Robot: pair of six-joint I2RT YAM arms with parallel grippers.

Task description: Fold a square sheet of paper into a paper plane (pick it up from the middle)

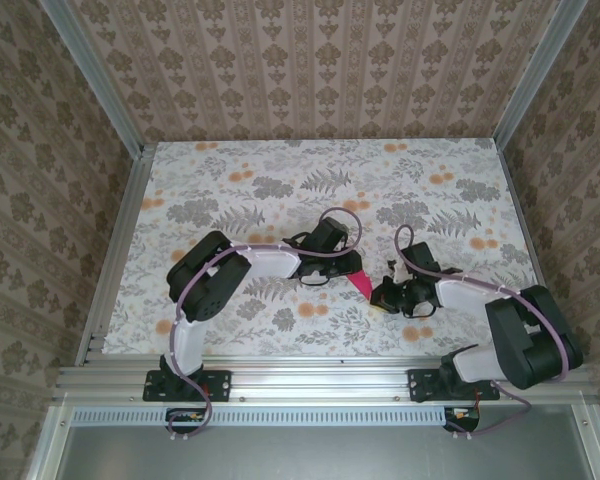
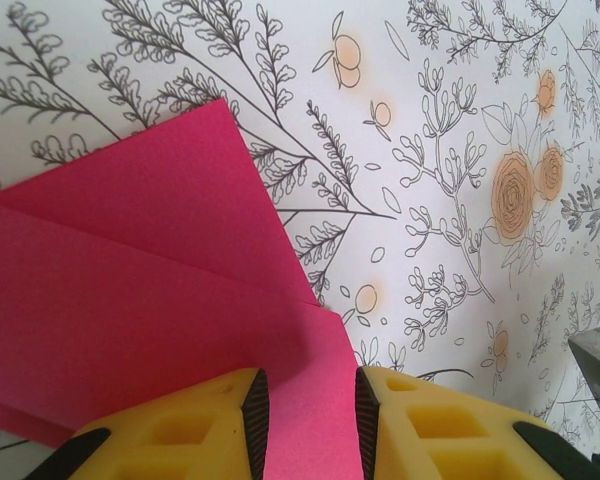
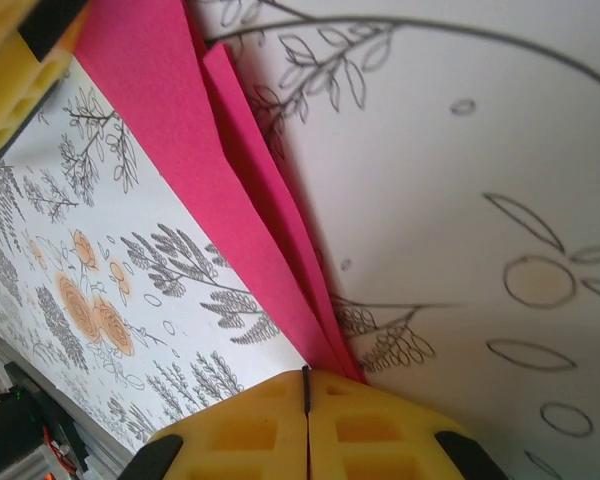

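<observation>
The square sheet of paper (image 1: 360,283) is magenta-pink, folded into overlapping layers, and sits between the two grippers at mid-table. In the left wrist view the sheet of paper (image 2: 150,300) fills the lower left, its flaps creased over one another. My left gripper (image 2: 310,430) is open, and a strip of paper runs through the gap between its yellow fingers (image 2: 425,430) without touching either pad. In the right wrist view the sheet of paper (image 3: 230,190) narrows to a point at my right gripper (image 3: 307,385), which is shut on that end. The left gripper (image 1: 342,262) and right gripper (image 1: 388,295) are close together.
The table (image 1: 280,190) has a floral cloth and is walled at the back and both sides. An aluminium rail (image 1: 320,380) runs along the near edge by the arm bases. A yellow finger of the other gripper (image 3: 10,60) shows at top left in the right wrist view.
</observation>
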